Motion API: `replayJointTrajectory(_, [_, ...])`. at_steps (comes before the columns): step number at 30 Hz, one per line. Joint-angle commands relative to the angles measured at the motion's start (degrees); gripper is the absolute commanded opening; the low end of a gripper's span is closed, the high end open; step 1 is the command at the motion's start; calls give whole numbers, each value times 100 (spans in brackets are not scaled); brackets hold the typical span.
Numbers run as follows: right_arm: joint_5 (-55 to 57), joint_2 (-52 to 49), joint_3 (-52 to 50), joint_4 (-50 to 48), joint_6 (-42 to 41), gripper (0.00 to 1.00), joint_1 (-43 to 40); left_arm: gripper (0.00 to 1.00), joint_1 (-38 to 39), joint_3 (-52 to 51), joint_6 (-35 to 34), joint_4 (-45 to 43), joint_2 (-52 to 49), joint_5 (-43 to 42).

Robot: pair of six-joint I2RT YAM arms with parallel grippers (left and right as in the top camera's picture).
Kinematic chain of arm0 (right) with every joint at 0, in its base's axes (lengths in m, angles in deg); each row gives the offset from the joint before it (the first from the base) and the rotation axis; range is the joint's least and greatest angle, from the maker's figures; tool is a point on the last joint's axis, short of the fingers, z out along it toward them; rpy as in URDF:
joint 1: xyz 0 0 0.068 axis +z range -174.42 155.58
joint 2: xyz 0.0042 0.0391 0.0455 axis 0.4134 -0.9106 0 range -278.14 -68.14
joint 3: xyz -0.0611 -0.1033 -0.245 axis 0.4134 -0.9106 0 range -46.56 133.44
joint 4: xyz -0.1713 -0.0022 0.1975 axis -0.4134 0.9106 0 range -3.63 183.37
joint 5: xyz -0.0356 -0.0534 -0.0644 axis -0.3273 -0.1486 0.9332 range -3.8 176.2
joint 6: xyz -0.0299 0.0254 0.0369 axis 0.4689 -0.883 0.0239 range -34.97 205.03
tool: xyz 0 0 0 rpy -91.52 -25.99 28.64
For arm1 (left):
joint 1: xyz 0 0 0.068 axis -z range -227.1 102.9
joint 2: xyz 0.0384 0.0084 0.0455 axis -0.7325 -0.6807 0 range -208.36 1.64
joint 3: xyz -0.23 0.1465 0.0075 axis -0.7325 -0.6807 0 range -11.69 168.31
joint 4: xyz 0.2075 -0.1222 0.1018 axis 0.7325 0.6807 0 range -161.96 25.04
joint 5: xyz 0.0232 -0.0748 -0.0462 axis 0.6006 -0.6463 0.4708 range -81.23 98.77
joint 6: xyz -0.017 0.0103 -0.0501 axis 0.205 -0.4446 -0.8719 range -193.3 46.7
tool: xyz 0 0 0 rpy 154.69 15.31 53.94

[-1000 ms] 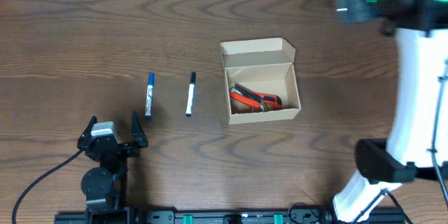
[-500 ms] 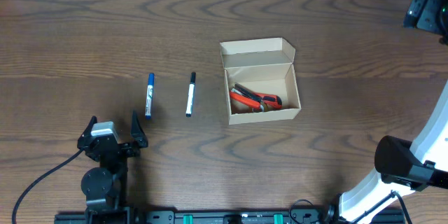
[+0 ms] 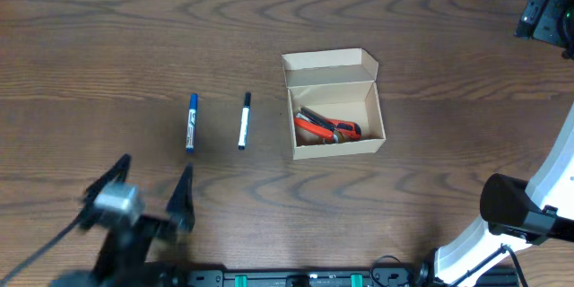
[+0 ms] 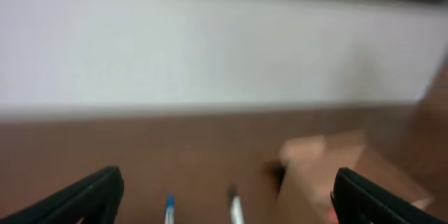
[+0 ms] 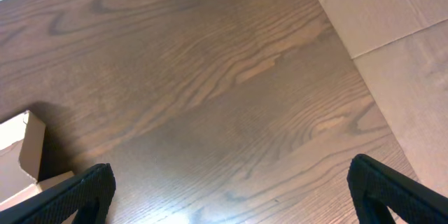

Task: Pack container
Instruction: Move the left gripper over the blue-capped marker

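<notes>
The tan cardboard container (image 3: 334,106) stands open at the table's middle, its flap lid up at the back, with red and dark tools (image 3: 328,126) inside. A blue-capped marker (image 3: 191,121) and a black-capped marker (image 3: 244,120) lie on the table to its left. My left gripper (image 3: 148,199) is open and empty near the front edge, below the blue marker, blurred. In the left wrist view the two markers (image 4: 169,208) (image 4: 236,206) and the container (image 4: 329,171) show blurred between the open fingers (image 4: 224,196). My right gripper (image 5: 227,189) is open and empty over bare table.
The right arm's base (image 3: 516,215) stands at the front right and its upper part (image 3: 545,13) at the far right edge. In the right wrist view a corner of the container (image 5: 24,157) shows at left, and cardboard on the floor (image 5: 392,21) lies beyond the table edge.
The right arm swung away toward the far right edge a second ago. In the last half second the left gripper lifted and moved, now blurred and larger in the overhead view.
</notes>
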Motion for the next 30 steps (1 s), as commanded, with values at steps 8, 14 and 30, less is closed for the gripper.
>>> replayJointTrajectory(8, [57, 2, 2, 0, -85, 99, -28, 95, 9, 1650, 667, 741, -1292, -1491])
replayJointTrajectory(14, [59, 2, 2, 0, -85, 99, -31, 95, 20, 1998, 688, 1770, -3071, -734])
replayJointTrajectory(30, [59, 2, 2, 0, -85, 99, -31, 95, 804, 1989, 2, 1401, -5873, 1773])
